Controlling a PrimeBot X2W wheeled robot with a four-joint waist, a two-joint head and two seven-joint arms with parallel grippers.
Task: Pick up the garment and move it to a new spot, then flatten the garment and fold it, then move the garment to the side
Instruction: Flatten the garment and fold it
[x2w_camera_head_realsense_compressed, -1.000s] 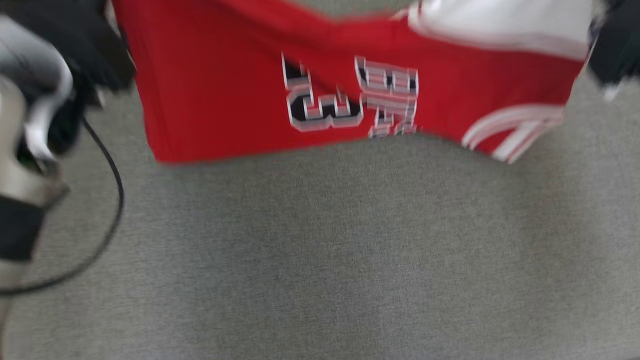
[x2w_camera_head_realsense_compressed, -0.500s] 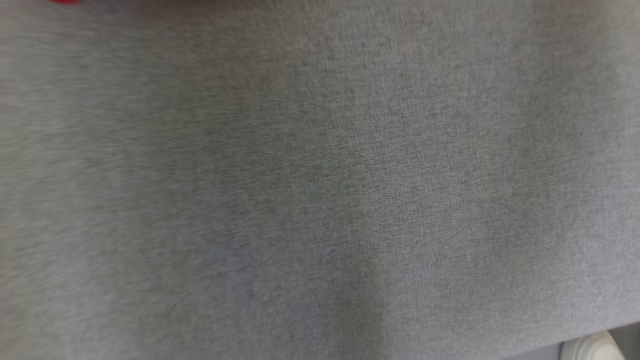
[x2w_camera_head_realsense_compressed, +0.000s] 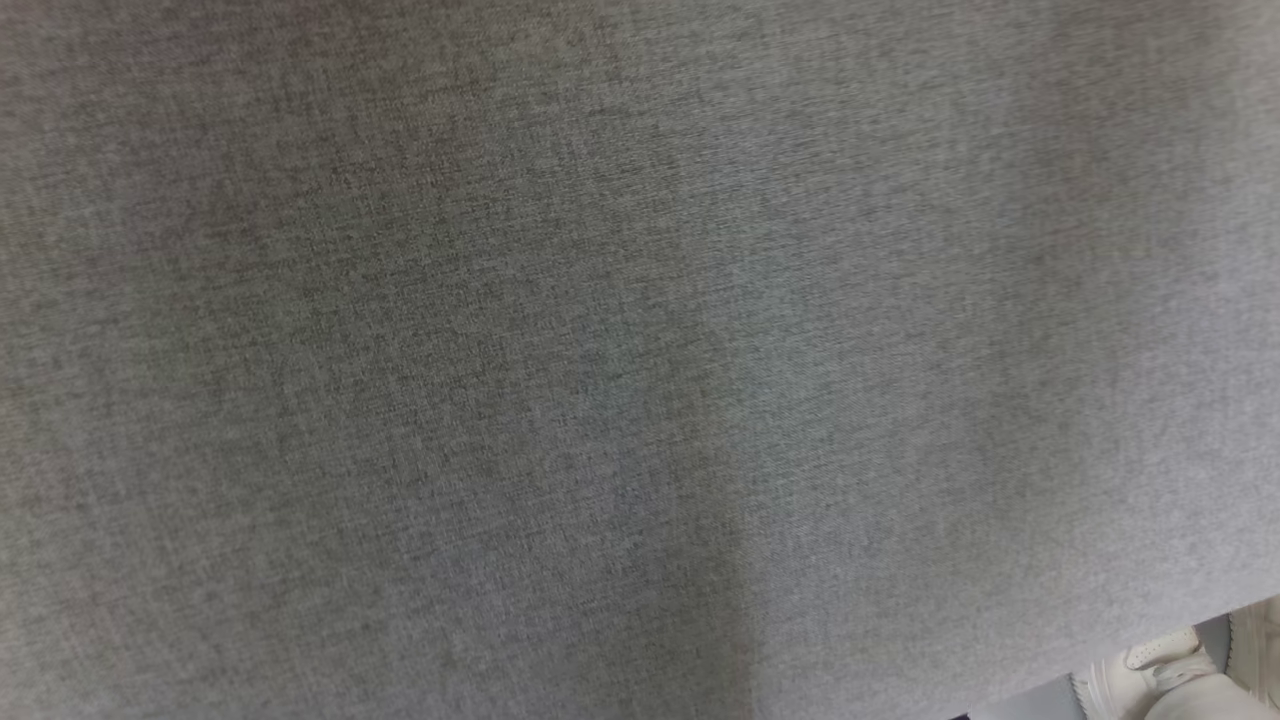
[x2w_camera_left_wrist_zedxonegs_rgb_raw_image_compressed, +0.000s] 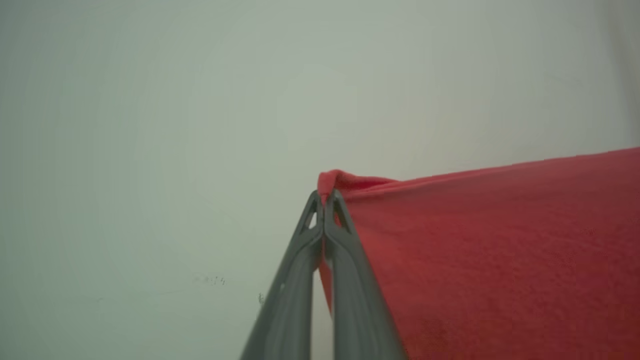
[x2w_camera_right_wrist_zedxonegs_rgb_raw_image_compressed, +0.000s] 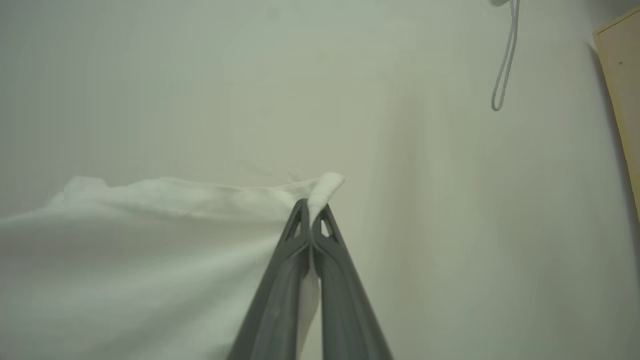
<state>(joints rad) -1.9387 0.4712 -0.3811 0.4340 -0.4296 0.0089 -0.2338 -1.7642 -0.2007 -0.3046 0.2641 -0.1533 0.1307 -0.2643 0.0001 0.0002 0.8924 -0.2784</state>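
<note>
Garment (x2w_camera_left_wrist_zedxonegs_rgb_raw_image_compressed: 500, 260) corner pinched between fingertips of left gripper (x2w_camera_left_wrist_zedxonegs_rgb_raw_image_compressed: 324, 197); cloth spread to right of fingers in left wrist view. Another corner pinched in right gripper (x2w_camera_right_wrist_zedxonegs_rgb_raw_image_compressed: 312, 207); cloth spread to left there. Wall (x2w_camera_right_wrist_zedxonegs_rgb_raw_image_compressed: 200, 90) behind. Cord loop (x2w_camera_right_wrist_zedxonegs_rgb_raw_image_compressed: 501, 75) hung upper right, panel edge (x2w_camera_right_wrist_zedxonegs_rgb_raw_image_compressed: 622, 100) beside it. Shoe (x2w_camera_head_realsense_compressed: 1150, 680) noted beyond table surface (x2w_camera_head_realsense_compressed: 600, 350) edge, lower right of head view.

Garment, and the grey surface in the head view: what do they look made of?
Garment: soft matte cloth, probably a knit; red at the left gripper, white at the right gripper, bunching limply where pinched. Grey surface: woven textile, matte and heathered, with a fine visible weave.
</note>
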